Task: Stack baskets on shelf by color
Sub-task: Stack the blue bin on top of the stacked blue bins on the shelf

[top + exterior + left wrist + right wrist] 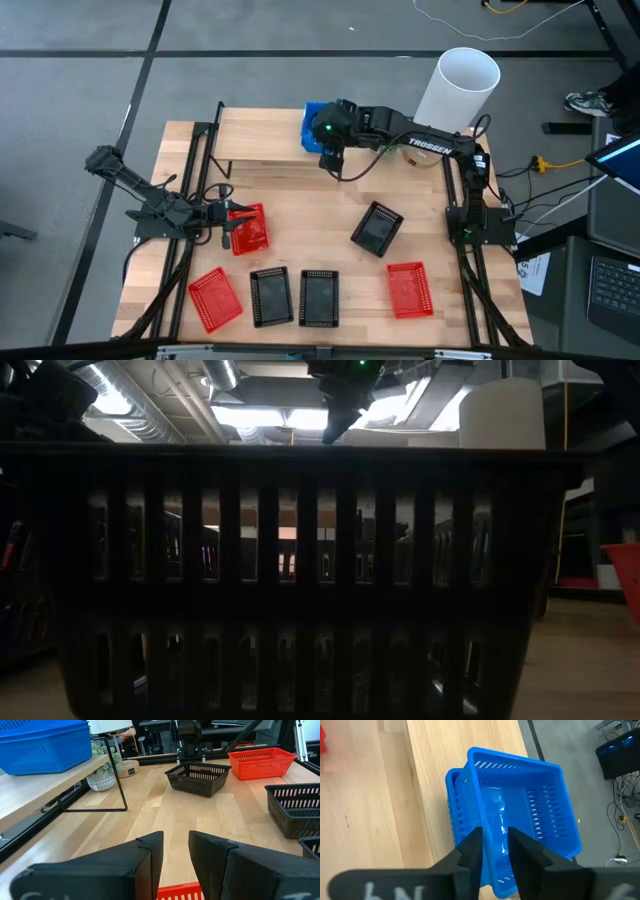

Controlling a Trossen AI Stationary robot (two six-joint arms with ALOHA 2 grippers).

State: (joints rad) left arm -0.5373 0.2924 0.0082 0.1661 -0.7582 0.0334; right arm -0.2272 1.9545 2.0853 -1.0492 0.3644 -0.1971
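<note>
Two blue baskets [520, 805] sit nested on the shelf [260, 140], the upper one askew in the lower; they also show in the high view [312, 128]. My right gripper [495, 845] hangs over them, slanting down, fingers slightly apart. On the table lie three black baskets [378, 228] [271, 297] [319, 297] and three red baskets [250, 228] [215, 298] [408, 288]. My left gripper [226, 222] points level at the left rim of one red basket [180, 892], open. My right gripper stands with its fingertips [474, 842] at the near end of the upper blue basket [495, 870], slanting down from the table's right; whether they touch it I cannot tell. My left gripper has the red basket's rim just below its fingers; touching or not, I cannot tell.
A white cylinder [465, 85] stands beyond the shelf's right end. A small potted plant [102, 777] sits beyond the shelf's right end. One black basket [300, 580] fills the low view. The shelf's black legs [120, 775] stand on the tabletop [320, 200].
</note>
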